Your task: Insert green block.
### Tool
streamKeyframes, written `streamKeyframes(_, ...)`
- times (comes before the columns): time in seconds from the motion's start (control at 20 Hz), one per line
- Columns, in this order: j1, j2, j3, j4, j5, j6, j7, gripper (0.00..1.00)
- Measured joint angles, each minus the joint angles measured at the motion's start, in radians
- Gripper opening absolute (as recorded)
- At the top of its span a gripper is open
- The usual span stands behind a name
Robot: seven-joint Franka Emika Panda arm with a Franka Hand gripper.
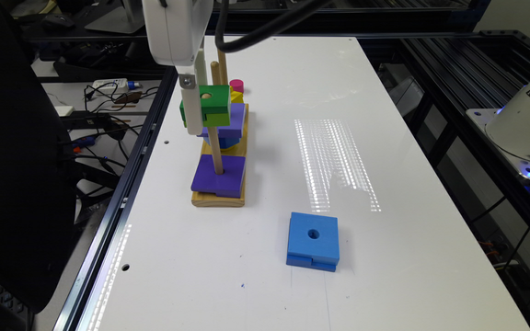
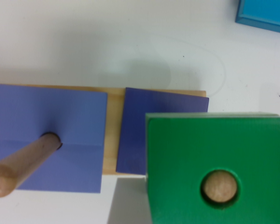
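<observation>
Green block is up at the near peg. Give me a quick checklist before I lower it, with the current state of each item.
1. Green block held in the tool: ok, it hangs clear of the table in the exterior view.
2. Hole over the peg: ok, the peg tip shows inside the hole.
3. Hole centred on the peg: cannot tell, only a thin gap shows around the tip.
4. Landing spot: ok, one purple block sits at this peg's foot.
5. Neighbouring peg: ok, it stands apart from the green block.
6. Blue block: ok, it lies on the table, away from the wooden base.
</observation>
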Motion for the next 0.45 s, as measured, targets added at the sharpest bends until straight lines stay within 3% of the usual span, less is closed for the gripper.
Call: streamKeyframes(0.45, 0.0, 0.039, -0.001, -0.001, -0.0079, 0.03, 0.0, 0.0)
